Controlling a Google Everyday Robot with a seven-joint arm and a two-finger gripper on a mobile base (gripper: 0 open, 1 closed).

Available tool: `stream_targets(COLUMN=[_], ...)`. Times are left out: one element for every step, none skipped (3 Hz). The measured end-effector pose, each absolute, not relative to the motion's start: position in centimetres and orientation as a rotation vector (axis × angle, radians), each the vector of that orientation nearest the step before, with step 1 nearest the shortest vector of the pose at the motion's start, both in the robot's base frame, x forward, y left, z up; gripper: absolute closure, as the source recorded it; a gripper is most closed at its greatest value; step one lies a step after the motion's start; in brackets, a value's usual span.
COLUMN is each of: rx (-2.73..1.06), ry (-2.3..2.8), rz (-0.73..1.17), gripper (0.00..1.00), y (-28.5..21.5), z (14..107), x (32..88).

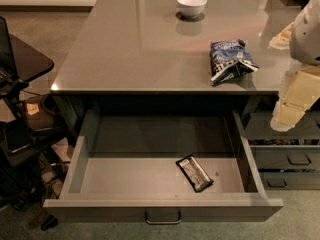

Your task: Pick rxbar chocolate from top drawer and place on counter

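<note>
The rxbar chocolate (194,173), a flat black bar with pale print, lies on the pale grey floor of the open top drawer (125,176), towards its right front. The drawer is pulled fully out and has one metal bar handle (162,217). The glossy grey-brown counter (140,44) spans the view above it. My gripper (288,113) hangs at the right edge, beside the counter's front right corner, above and to the right of the drawer and well apart from the bar. Nothing shows in it.
A blue-and-white chip bag (230,60) lies on the counter's right front. A white bowl (191,5) stands at its back. A black side table (25,59) with clutter under it stands at the left. Narrower dark drawers (295,159) sit at the right.
</note>
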State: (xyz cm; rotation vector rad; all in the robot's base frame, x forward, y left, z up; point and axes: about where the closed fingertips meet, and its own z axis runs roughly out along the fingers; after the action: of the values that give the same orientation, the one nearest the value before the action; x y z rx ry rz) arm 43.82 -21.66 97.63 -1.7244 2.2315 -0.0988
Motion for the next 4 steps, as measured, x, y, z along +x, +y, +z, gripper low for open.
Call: stream_targets(rx=[-1.724, -1.706, -1.679, -1.652], ry=[2.232, 2.238, 2.242, 2.218], rz=[-0.099, -0.069, 0.037, 0.182], gripper=[0.00, 0.00, 0.00, 0.00], y=[-21.7, -21.5, -21.0, -20.0], z=[97.6, 96.6, 93.7, 89.7], x=[43.8, 44.2, 44.6, 44.6])
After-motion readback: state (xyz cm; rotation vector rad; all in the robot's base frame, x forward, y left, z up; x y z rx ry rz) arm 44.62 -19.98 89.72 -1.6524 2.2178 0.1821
